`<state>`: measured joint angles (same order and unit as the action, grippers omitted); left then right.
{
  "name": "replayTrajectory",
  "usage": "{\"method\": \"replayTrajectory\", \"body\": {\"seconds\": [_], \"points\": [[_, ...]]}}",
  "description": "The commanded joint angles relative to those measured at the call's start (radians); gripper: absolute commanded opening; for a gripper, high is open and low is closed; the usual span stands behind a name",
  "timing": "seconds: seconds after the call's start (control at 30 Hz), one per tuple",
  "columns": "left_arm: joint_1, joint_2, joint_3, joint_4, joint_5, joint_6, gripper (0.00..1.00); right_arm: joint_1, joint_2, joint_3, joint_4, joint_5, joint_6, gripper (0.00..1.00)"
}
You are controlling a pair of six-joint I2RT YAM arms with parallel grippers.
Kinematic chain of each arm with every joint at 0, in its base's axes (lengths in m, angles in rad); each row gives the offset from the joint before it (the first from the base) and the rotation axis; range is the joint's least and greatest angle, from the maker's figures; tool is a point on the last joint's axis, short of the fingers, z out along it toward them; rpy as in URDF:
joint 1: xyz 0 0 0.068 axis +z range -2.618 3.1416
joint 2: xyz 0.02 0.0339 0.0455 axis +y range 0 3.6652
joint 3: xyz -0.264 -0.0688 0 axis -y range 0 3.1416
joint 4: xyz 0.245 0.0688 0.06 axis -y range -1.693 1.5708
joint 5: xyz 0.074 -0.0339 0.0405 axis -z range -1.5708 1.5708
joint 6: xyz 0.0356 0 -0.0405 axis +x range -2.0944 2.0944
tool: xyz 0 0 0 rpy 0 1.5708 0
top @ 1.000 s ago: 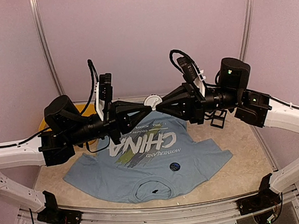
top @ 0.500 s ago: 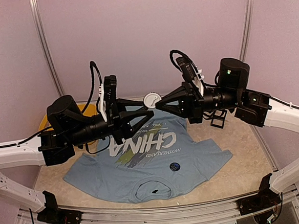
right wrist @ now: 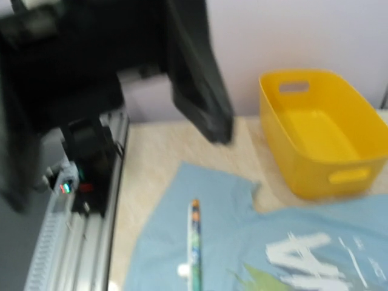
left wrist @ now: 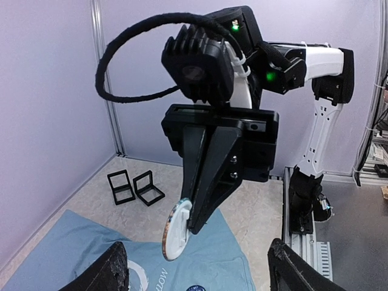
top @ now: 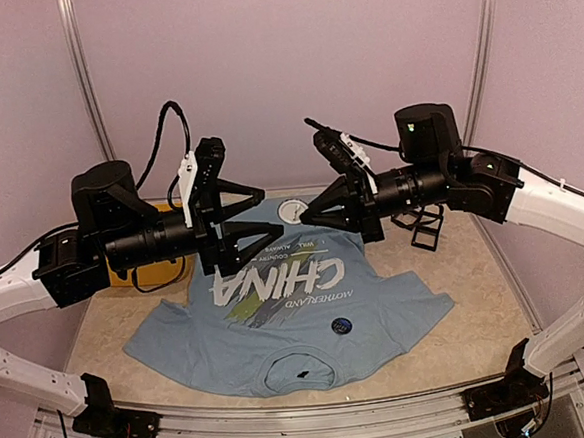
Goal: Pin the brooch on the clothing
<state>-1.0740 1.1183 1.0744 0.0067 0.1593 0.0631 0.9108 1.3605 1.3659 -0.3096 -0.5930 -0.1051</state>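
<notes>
From the overhead camera, the handoff looks unfinished. Half a second ago both grippers met at the brooch (top: 292,211); now my left gripper (top: 269,210) has backed off, its fingers spread wide and holding nothing. The right gripper (top: 303,212) alone pinches the white disc in the air, above the far hem of the T-shirt (top: 279,325). The shirt lies flat on the table, collar toward me, CHINA lettering face up. A small dark round thing (top: 342,326) sits on the fabric below the print; I can't tell what it is.

The left wrist camera looks straight at the right gripper: its two fingers (left wrist: 203,182) close on the disc's upper edge, so the brooch hangs tilted, well above the cloth. Two black frames (left wrist: 134,187) stand on the table beyond.

The right wrist view is blurred. It shows the brooch edge-on over blue fabric, with the yellow bin (right wrist: 321,136) beside the shirt.

I judge that the left gripper must now come back to the brooch and close on it before the right opens.
</notes>
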Motion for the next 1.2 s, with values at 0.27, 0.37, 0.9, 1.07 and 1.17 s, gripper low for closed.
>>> {"method": "replayTrajectory", "body": {"seconds": [0.27, 0.37, 0.9, 1.07, 1.17], "points": [[0.009, -0.003, 0.042, -0.23, 0.025, 0.093, 0.45, 0.069, 0.073, 0.104, -0.164, -0.008, -0.12, 0.0], [0.014, -0.01, 0.031, -0.215, 0.021, 0.088, 0.41, 0.073, 0.067, 0.103, -0.157, -0.018, -0.12, 0.0], [0.048, 0.009, 0.01, -0.13, 0.097, 0.035, 0.16, 0.092, 0.076, 0.113, -0.142, -0.012, -0.117, 0.0], [0.048, 0.014, 0.01, -0.126, 0.111, 0.029, 0.13, 0.095, 0.075, 0.112, -0.131, -0.016, -0.116, 0.0], [0.052, 0.02, 0.015, -0.135, 0.129, 0.026, 0.11, 0.096, 0.073, 0.11, -0.124, -0.018, -0.111, 0.0]]}}
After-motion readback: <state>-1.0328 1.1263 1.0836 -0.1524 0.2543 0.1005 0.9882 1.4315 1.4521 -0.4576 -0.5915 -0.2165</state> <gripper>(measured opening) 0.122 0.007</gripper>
